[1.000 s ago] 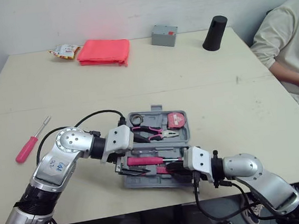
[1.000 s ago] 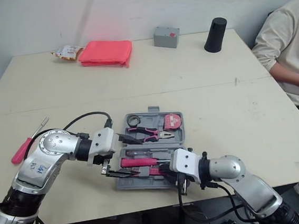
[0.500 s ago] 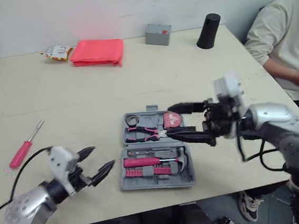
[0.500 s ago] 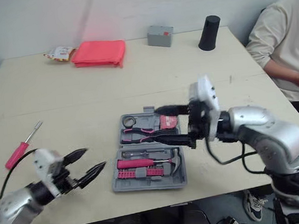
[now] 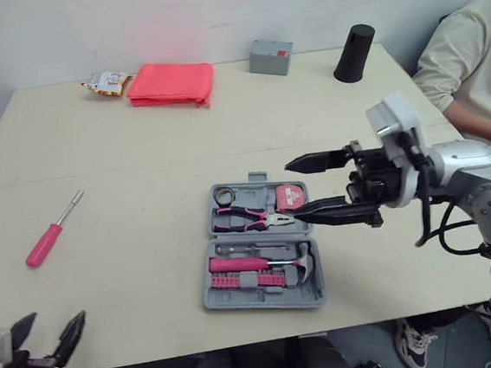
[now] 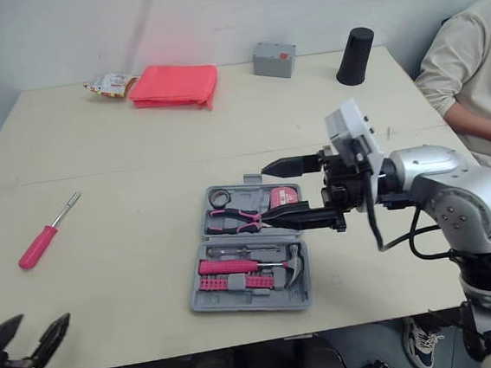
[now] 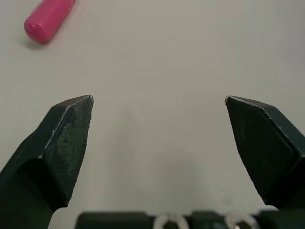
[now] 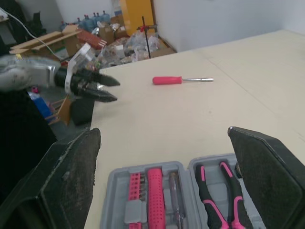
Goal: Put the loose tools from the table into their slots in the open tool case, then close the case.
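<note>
One tool was loose: the screwdriver [image 5: 52, 231] lay on the table [image 5: 139, 159], well to the left of the case [image 5: 266, 303], pink handle towards the near edge and shaft pointing away. The case sat open and flat near the front of the table. Pliers [image 5: 249, 221] were in the far half and a hammer [image 5: 275, 261] in the near half, both seated.

The left gripper [image 5: 51, 329] hung low at the table's near-left edge, fingers spread wide and nothing between them. In its wrist view the handle's butt showed beyond the fingertips, off to one side, not lined up. The right gripper [image 5: 292, 192] hovered over the far-right part of the case, fingers also apart and empty, pointing across it towards the robot's left.

By my reading the step in hand was fetching that screwdriver, and it was a left-arm job, since that gripper was the nearer one. The next move called for a reach forward, swinging until the handle sat between the two fingers, then coming down and closing across the handle rather than the thin shaft. After that came the carry to the case. Which slot stood free I couldn't tell from here, so that wanted a look before the drop. The lid was still open, so closing came last, and the right arm had to be clear of it first
</note>
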You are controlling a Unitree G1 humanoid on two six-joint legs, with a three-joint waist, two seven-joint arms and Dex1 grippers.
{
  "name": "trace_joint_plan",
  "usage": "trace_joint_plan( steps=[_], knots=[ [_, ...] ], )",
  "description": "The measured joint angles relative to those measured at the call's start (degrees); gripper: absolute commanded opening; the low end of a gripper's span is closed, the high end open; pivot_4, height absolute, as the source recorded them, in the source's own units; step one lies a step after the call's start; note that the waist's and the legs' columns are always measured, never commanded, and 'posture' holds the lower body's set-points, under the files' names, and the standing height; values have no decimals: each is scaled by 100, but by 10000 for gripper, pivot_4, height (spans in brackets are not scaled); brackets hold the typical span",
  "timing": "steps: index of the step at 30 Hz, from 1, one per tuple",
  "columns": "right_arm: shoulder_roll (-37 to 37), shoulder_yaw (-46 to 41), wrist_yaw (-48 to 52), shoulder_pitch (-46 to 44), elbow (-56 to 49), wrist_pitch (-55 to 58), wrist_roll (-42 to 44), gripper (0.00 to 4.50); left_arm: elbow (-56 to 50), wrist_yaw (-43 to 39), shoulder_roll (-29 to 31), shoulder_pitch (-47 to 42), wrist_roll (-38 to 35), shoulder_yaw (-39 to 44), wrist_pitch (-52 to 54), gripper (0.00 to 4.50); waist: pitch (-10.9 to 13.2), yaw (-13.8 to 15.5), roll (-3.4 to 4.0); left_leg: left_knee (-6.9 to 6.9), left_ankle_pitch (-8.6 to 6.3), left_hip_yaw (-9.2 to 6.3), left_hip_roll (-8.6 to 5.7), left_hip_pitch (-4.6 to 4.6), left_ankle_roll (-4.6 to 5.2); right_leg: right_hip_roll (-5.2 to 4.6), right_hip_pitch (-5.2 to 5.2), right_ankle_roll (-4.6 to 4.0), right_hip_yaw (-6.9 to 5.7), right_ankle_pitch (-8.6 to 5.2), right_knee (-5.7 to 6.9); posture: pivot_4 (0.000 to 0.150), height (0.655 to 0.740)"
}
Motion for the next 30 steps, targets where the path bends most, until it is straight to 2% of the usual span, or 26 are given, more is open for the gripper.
trace_joint_plan(
  steps=[3, 6, 8, 9, 14, 18, 21, 26, 28, 30],
  knots=[
    [43, 147, -53, 47, -12, -189, -287, 44567, 1033, -365, 925, -624, 126, 32, -172, 45000, 1, -34, 3, -7, -1, 1, -2, -2, -2, -8, -2, -1, 1, 0, -3, 1500, 7400],
    [26, 153, -74, 280, -196, -286, -445, 44567, 2485, -816, 2041, -1802, 449, -480, -408, 45000, 0, -15, 1, -11, -2, -5, -1, -11, -4, -20, -7, -2, -36, 0, -3, 1500, 7400],
    [27, 140, -123, 438, -414, -277, -431, 44567, 3107, -1067, 2409, -2344, 642, -832, -596, 45000, 1, -34, 6, -15, -12, 15, -4, -9, 0, -40, -7, 0, -55, 1, -3, 1500, 7400],
    [7, 96, -223, 584, -555, -233, -410, 44567, 3684, -1222, 2590, -2896, 775, -1189, -713, 45000, 2, -37, 7, -16, -14, 28, -3, -5, -1, -44, -9, 2, -64, 2, -2, 1500, 7400],
    [-30, -108, -604, 894, -1025, -70, -253, 44567, 5556, -1486, 2837, -4425, 1339, -2195, -1005, 45000, 1, -153, 2, -16, -16, 64, 2, -3, -5, -43, -16, 14, -95, 8, 15, 1500, 7400],
    [-102, -356, -889, 1058, -1268, 58, -73, 44567, 6448, -1586, 2831, -4974, 1800, -2819, -1318, 45000, 0, -186, -1, -14, -13, 104, 4, 0, -10, -36, -27, 31, -115, 18, 15, 1500, 7400],
    [-176, -525, -1081, 1147, -1411, 184, 116, 45000, 6987, -1660, 2825, -5368, 2046, -3149, -1549, 37094, -2, -161, -3, -5, -14, 118, 0, 4, -5, -40, -29, 38, -110, 22, 16, 1500, 7400],
    [-256, -565, -1237, 1182, -1487, 198, 203, 45000, 7063, -1976, 2833, -5555, 2143, -3441, -1541, 13081, -2, -157, 1, -6, -24, 124, 1, 23, 17, -46, -29, 40, -93, 23, 17, 1500, 7400],
    [-269, -568, -1300, 1181, -1490, 198, 229, 45000, 6996, -2073, 2836, -5526, 2129, -3432, -1488, 5304, -1, -157, 4, -10, -22, 124, 4, 26, 14, -45, -29, 38, -88, 22, 20, 1500, 7400],
    [-321, -604, -1336, 1184, -1500, 198, 288, 45000, 6813, -2116, 2841, -5440, 2078, -3374, -1409, 5427, 0, -157, 4, -11, -21, 123, 5, 25, 12, -45, -30, 37, -78, 22, 19, 1500, 7400]
  ],
)
